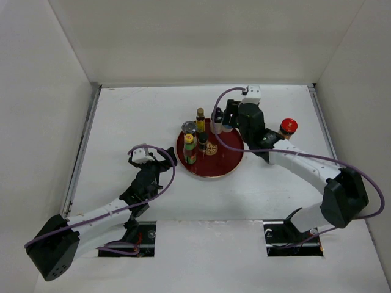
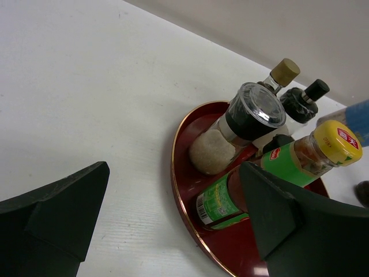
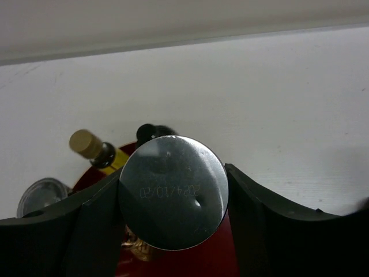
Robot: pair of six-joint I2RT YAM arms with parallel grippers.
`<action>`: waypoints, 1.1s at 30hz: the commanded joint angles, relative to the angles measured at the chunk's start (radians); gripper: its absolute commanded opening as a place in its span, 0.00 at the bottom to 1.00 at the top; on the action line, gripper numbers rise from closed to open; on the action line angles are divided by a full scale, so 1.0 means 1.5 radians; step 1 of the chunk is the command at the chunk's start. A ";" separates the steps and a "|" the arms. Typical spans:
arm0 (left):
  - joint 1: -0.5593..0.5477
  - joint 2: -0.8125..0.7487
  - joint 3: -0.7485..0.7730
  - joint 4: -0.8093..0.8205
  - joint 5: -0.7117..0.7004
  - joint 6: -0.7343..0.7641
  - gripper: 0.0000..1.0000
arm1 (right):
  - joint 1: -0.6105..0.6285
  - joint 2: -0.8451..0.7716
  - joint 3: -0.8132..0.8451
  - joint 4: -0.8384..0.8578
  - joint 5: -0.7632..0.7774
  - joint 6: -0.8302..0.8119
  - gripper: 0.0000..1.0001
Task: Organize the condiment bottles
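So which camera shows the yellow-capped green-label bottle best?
The left wrist view: the yellow-capped bottle is close, label and cap logo clear. The top view shows the bottle small on the red tray. The right wrist view misses it; a silver-capped bottle fills that frame.

Silver-lidded jar (image 3: 173,193) is showing only its lid to the right wrist, hiding its body and most of the red tray (image 3: 196,265). Grinder (image 3: 40,196) is running off that view's left edge. Left wrist: blurred blue shape (image 2: 354,118) is getting cut by the right edge; a finger (image 2: 288,225) of the left claw (image 2: 173,173) is covering part of the green-labelled bottle (image 2: 300,164).
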 commanded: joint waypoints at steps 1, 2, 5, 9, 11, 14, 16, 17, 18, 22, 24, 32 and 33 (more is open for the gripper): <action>0.003 -0.002 -0.007 0.038 0.004 -0.007 1.00 | 0.026 0.018 0.005 0.066 0.016 0.020 0.55; 0.004 0.000 -0.006 0.038 0.005 -0.007 1.00 | 0.034 0.030 0.011 0.069 0.016 0.020 0.55; 0.004 -0.001 -0.005 0.040 0.009 -0.007 1.00 | 0.049 0.064 0.021 0.074 0.023 0.021 0.55; 0.004 -0.003 -0.007 0.040 0.008 -0.007 1.00 | 0.060 0.102 0.020 0.091 0.027 0.027 0.56; 0.004 -0.001 -0.006 0.040 0.008 -0.007 1.00 | 0.066 0.128 0.020 0.096 0.033 0.031 0.58; 0.004 -0.001 -0.006 0.040 0.009 -0.007 1.00 | 0.075 0.160 0.020 0.100 0.049 0.035 0.61; 0.004 -0.004 -0.006 0.040 0.009 -0.007 1.00 | 0.077 0.164 0.018 0.100 0.063 0.042 0.68; 0.004 -0.004 -0.007 0.040 0.008 -0.007 1.00 | 0.077 0.158 0.016 0.097 0.070 0.045 0.75; 0.004 -0.004 -0.007 0.040 0.008 -0.007 1.00 | 0.076 0.150 0.015 0.095 0.074 0.048 0.81; 0.001 -0.003 -0.006 0.040 0.010 -0.007 1.00 | 0.076 0.074 -0.009 0.074 0.087 0.054 0.95; 0.001 0.000 -0.005 0.040 0.009 -0.007 1.00 | 0.073 0.022 -0.033 0.059 0.095 0.057 0.96; 0.002 0.004 -0.004 0.041 0.011 -0.007 1.00 | -0.057 -0.237 -0.261 -0.004 0.165 0.127 1.00; -0.003 0.006 -0.003 0.041 0.011 -0.007 1.00 | -0.079 -0.248 -0.280 -0.021 0.164 0.136 1.00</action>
